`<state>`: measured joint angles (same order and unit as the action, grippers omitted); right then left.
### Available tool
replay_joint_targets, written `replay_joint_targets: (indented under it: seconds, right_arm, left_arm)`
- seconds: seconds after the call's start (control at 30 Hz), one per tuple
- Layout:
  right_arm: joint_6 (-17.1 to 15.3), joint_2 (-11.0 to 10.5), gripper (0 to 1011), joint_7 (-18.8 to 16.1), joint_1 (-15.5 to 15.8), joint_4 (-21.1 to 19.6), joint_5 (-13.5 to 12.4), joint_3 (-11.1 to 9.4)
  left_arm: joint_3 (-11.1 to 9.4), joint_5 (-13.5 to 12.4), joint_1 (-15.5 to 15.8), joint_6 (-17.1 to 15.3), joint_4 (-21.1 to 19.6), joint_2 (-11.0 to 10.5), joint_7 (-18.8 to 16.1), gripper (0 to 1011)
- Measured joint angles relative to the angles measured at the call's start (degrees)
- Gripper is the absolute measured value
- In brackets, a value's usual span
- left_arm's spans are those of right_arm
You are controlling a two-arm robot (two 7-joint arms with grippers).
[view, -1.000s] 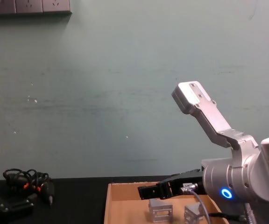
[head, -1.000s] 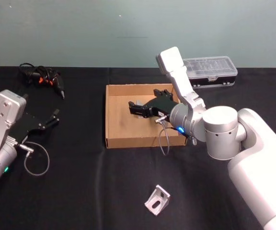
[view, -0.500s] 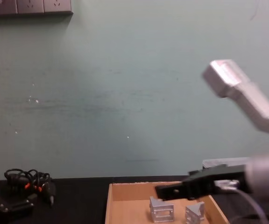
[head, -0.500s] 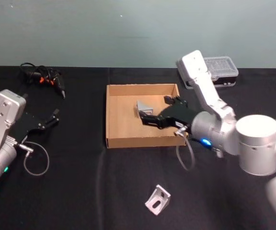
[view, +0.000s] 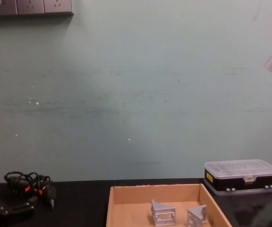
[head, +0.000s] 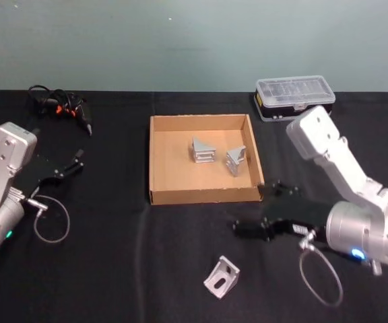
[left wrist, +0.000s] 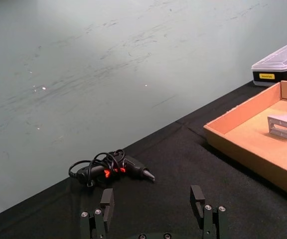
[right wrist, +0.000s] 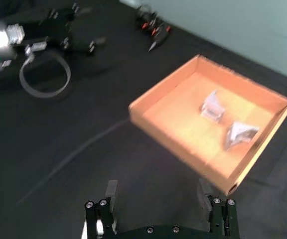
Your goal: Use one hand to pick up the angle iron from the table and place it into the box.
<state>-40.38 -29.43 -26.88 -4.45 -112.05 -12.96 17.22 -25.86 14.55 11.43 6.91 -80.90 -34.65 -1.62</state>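
Nearest the robot, an angle iron [head: 221, 278] lies loose on the black tabletop [head: 113, 269], well apart from the box [head: 204, 196]. Just beyond it and a little to the right, the right gripper [head: 256, 210] hangs between the angle iron and the box's near wall, its jaws spread wide and empty. At the left side the left gripper [head: 73, 163] sits parked, jaws likewise released with nothing between them. Inside the cardboard box, toward its far right part, two other angle irons [head: 204, 151] rest side by side. Farther back stand a clear-lidded plastic case [head: 295, 97] on the right and a corded tool [head: 62, 109] on the left.
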Motion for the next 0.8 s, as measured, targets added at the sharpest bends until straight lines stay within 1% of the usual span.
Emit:
replay_joint_targets:
  seconds: [0.1, 0.13, 0.2, 0.37, 0.5, 0.53, 0.63, 0.67, 0.8]
  right_arm:
    - [-1.8, -1.5, 1003, -0.3, 0.9, -1.8, -0.1, 0.4]
    - [-2.9, -2.1, 1003, -0.4, 1.2, -2.6, -0.2, 0.8]
    - [-4.0, -2.6, 1003, -0.5, 1.4, -3.2, -0.3, 1.3]
    - [-6.6, -3.5, 1003, -0.8, 1.0, -3.8, -0.5, 3.8]
    - [-8.6, -3.4, 1003, -0.9, 0.3, -3.5, -0.8, 5.4]
    - [-9.5, -3.3, 1003, -0.9, -0.2, -3.0, -0.8, 6.0]
    - [-10.7, -2.9, 1003, -0.6, -0.9, -2.2, -0.7, 7.0]
    - [-10.7, -2.9, 1003, -0.6, -0.9, -2.2, -0.7, 7.0]
    - [-11.3, -2.3, 1003, -0.1, -1.7, -1.2, 0.1, 8.0]
  left_arm:
    - [0.0, 0.0, 0.0, 0.0, 0.0, 0.0, 0.0, 1005]
    - [0.0, 0.0, 0.0, 0.0, 0.0, 0.0, 0.0, 1005]
    - [0.0, 0.0, 0.0, 0.0, 0.0, 0.0, 0.0, 1005]
    - [0.0, 0.0, 0.0, 0.0, 0.0, 0.0, 0.0, 1005]
    - [0.0, 0.0, 0.0, 0.0, 0.0, 0.0, 0.0, 1005]
    - [0.0, 0.0, 0.0, 0.0, 0.0, 0.0, 0.0, 1004]
    - [0.0, 0.0, 0.0, 0.0, 0.0, 0.0, 0.0, 1005]
    - [0.0, 0.0, 0.0, 0.0, 0.0, 0.0, 0.0, 1004]
    - [0.0, 0.0, 0.0, 0.0, 0.0, 0.0, 0.0, 1005]
